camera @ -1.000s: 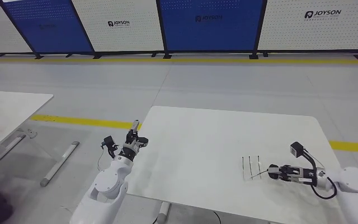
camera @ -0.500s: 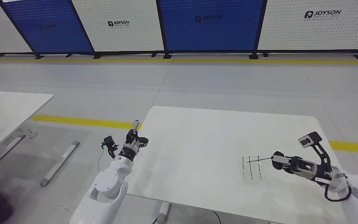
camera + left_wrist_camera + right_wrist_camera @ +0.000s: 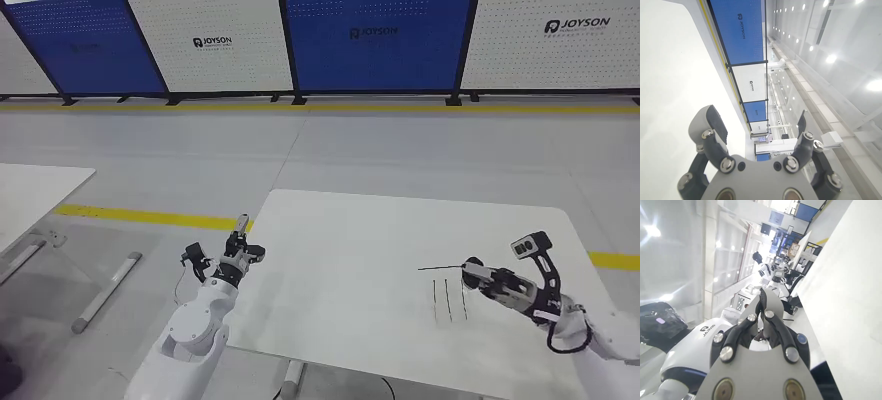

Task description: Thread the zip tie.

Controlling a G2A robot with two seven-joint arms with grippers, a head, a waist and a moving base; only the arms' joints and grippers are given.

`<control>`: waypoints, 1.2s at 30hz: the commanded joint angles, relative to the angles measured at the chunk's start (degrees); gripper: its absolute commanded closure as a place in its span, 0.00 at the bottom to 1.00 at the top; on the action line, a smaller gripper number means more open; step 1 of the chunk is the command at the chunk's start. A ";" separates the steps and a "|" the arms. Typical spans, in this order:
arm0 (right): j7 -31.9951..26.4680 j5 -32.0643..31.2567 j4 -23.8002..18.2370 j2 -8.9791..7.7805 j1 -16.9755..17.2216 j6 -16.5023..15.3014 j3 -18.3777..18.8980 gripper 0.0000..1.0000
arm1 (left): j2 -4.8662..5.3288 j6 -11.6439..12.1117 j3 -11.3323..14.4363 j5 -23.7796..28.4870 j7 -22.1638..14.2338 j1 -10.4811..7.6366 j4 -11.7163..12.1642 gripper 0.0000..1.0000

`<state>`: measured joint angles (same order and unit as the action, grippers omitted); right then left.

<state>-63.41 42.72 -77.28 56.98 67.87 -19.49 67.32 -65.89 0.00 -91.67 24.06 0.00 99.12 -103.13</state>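
Room: big bright hall with a grey floor and blue and white panels at the back. We work at a white table.
Zip tie: the thin dark zip tie sticks out flat from the right gripper, over the right side of the table, and points toward the middle.
Right gripper: the right gripper has its fingers pressed together on one end of the tie. We cannot tell which end.
Spare ties: a few more ties lie side by side on the table, just beside the held one.
Left gripper: the left gripper has its fingers wide apart with nothing in them. It is at the left edge of the table, well apart from the tie.
Step now: we think the tie is picked up and must next go toward the other arm.
Doing it well: we would keep the pinch firm and bring the tie to the middle. Then the left fingers can take the free end, bend it into a loop and push the pointy tail into the little slot — slowly, since the tie is thin and bendy.
Writing: the panels carry a small logo with a word — we do not read it out.
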 commanded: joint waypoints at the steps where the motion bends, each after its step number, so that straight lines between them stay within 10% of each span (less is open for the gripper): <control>1: 5.28 -4.61 0.13 1.54 -1.43 0.01 -3.25 1.00 | 0.00 0.00 0.00 0.00 0.00 0.00 0.00 0.00; 13: 5.69 -5.65 0.82 2.25 -1.89 0.01 -5.24 1.00 | 0.01 -0.02 -0.37 -0.35 -1.93 -0.82 -0.36 0.00; 24: 5.69 -5.65 0.82 2.25 -1.89 0.01 -5.24 1.00 | -1.08 -3.37 13.86 -8.91 -4.03 -2.43 -5.12 0.00; 36: 8.73 -6.47 0.33 2.51 -1.24 0.09 -5.55 1.00 | -1.08 -3.17 14.53 -10.21 -4.82 -2.57 -4.13 0.00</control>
<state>-56.08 36.68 -76.71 59.38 66.45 -19.33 61.98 -66.99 -3.52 -77.35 14.62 -4.36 96.50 -107.55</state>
